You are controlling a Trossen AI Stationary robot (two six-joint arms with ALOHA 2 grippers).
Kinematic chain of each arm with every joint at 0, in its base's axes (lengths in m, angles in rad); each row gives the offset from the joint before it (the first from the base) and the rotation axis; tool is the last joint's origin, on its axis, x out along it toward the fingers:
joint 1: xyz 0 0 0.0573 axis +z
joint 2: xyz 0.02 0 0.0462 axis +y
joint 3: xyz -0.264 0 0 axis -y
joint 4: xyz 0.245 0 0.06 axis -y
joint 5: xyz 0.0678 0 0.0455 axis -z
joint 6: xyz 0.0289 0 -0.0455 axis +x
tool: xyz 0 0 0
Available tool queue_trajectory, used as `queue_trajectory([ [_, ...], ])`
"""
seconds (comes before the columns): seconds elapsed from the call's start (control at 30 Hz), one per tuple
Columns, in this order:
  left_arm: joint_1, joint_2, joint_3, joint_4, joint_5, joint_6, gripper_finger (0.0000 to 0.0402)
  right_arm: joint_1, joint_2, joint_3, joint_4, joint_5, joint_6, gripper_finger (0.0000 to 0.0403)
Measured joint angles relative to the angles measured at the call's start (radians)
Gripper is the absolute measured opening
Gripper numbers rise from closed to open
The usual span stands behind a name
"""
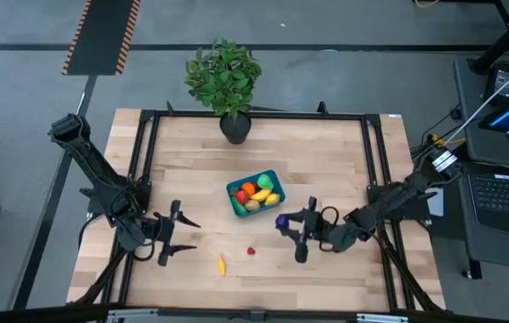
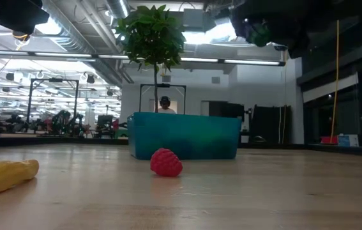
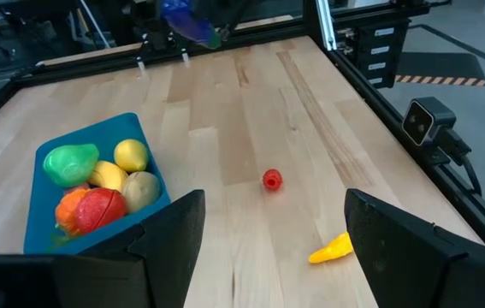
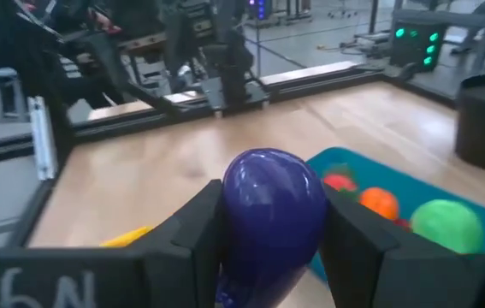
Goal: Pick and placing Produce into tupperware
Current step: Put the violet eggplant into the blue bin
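Note:
The teal tupperware (image 1: 256, 193) sits mid-table and holds several pieces of produce, green, orange, yellow and red. A red berry (image 1: 250, 251) and a yellow piece (image 1: 221, 265) lie on the wood near the front edge. My right gripper (image 1: 292, 229) is shut on a purple eggplant (image 1: 282, 221) just right of the tupperware, above the table. My left gripper (image 1: 175, 235) stands open at the front left, nothing between its fingers. My right gripper pinches the purple eggplant's rounded body (image 4: 272, 201) between its two fingers, one on each side. The fingers come roughly level from the table's right side. The eggplant is lifted clear of the table, its narrow end pointing down.
A leafy potted plant (image 1: 225, 85) stands at the far edge, behind the tupperware. A black metal frame (image 1: 254, 115) runs around the table. Bare wood lies left of the tupperware and along the front.

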Motion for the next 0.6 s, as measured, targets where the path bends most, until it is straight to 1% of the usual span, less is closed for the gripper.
queue_trajectory([
  [0.17,0.002,0.0,0.0,0.0,-0.005,0.0,0.0271,-0.054,-0.011,-0.005,-0.002,-0.001,-0.043,0.0155],
  [0.27,0.002,0.0,0.0,0.0,-0.024,0.0,0.0271,-0.097,-0.01,-0.005,-0.009,0.021,-0.037,0.0155],
  [0.4,0.002,0.0,0.0,0.0,-0.03,0.005,0.0271,-0.161,-0.01,-0.005,-0.033,0.017,-0.02,0.0155],
  [0.5,0.002,0.0,0.0,0.0,-0.03,0.008,0.0271,-0.219,-0.01,-0.005,-0.061,-0.066,-0.001,0.0155],
  [0.6,0.002,0.0,0.0,-0.001,-0.031,0.026,0.0271,-0.283,-0.01,0.005,-0.082,-0.206,0.003,0.0155],
])
